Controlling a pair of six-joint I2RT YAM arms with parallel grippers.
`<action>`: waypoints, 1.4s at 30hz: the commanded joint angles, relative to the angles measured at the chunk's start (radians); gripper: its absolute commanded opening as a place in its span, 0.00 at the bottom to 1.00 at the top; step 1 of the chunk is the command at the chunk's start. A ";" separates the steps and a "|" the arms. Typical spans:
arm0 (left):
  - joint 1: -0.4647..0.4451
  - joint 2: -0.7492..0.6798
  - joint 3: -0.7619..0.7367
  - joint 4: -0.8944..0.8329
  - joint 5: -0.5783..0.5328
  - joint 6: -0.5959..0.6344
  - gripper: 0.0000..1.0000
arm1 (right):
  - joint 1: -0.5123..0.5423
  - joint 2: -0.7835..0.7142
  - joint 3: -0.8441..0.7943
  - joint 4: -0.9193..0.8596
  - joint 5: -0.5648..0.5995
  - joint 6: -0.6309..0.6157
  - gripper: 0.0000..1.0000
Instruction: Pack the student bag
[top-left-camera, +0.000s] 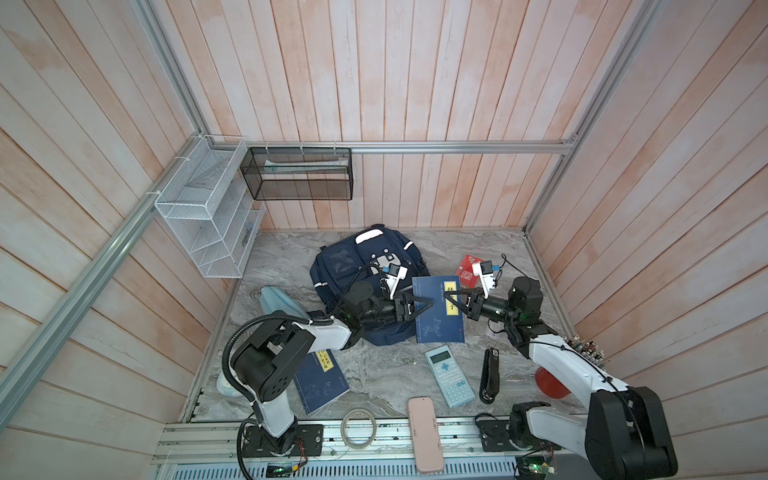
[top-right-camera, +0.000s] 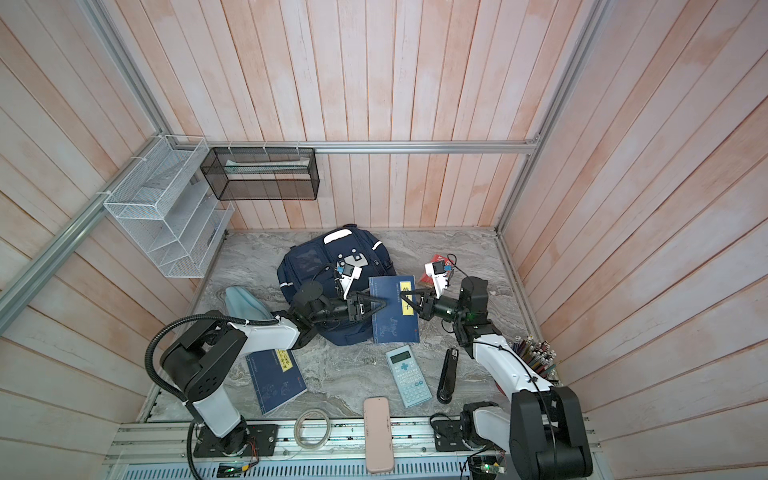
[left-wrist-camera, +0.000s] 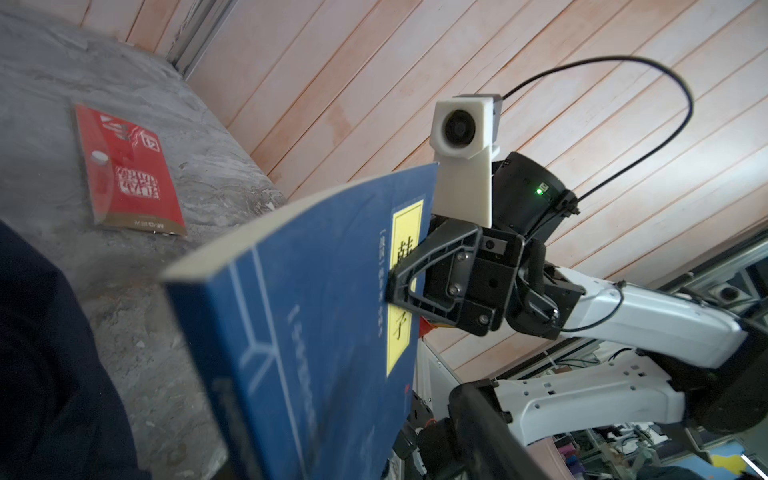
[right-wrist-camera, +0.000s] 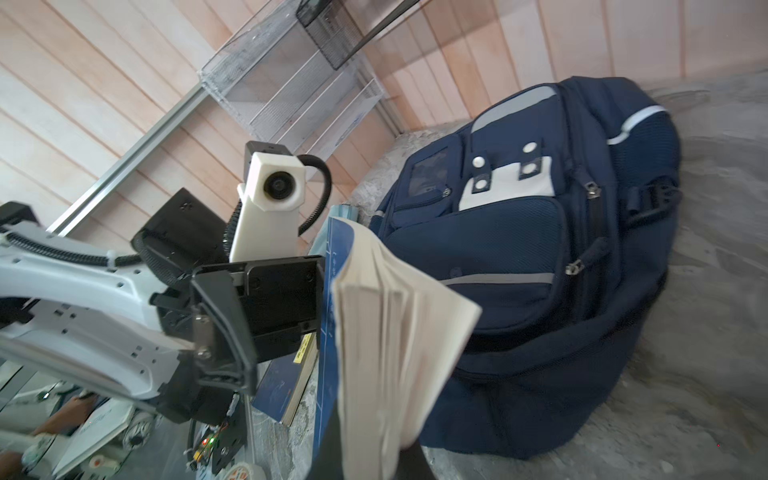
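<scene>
The student bag (top-left-camera: 336, 270) (top-right-camera: 307, 266) (right-wrist-camera: 519, 257) lies on its back at the middle rear of the marble table (top-left-camera: 374, 374), its front pockets and white patches facing up. A blue book (top-left-camera: 440, 328) (top-right-camera: 395, 328) (left-wrist-camera: 316, 311) is held raised over the bag's near right side, and in the right wrist view its pages fan loose. The right gripper (top-left-camera: 451, 298) (top-right-camera: 405, 298) (left-wrist-camera: 392, 286) is clamped on the book's edge at the yellow title strip. The left gripper (top-left-camera: 430, 305) (top-right-camera: 386, 305) is released, its fingers spread either side of the opposite edge; I cannot tell whether they touch the cover. A light-blue pouch (top-left-camera: 278, 301) lies left of the bag and a red booklet (top-left-camera: 469, 270) (left-wrist-camera: 129, 166) lies to its right. Nearer the front lie a second blue book (top-left-camera: 324, 382), partly under the left arm, a pale blue calculator (top-left-camera: 449, 376) and a black stapler (top-left-camera: 490, 376). A tape ring (top-left-camera: 358, 428) and a pink case (top-left-camera: 424, 432) rest on the front rail
</scene>
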 joint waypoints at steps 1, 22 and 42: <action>0.017 -0.125 0.020 -0.310 -0.178 0.216 0.76 | -0.059 -0.096 -0.027 -0.063 0.211 0.062 0.00; -0.056 0.075 0.278 -1.041 -0.683 0.817 0.66 | -0.103 -0.149 -0.052 -0.166 0.397 0.077 0.00; -0.090 0.084 0.579 -1.192 -0.812 0.833 0.00 | 0.024 -0.175 -0.144 0.054 0.387 0.480 0.00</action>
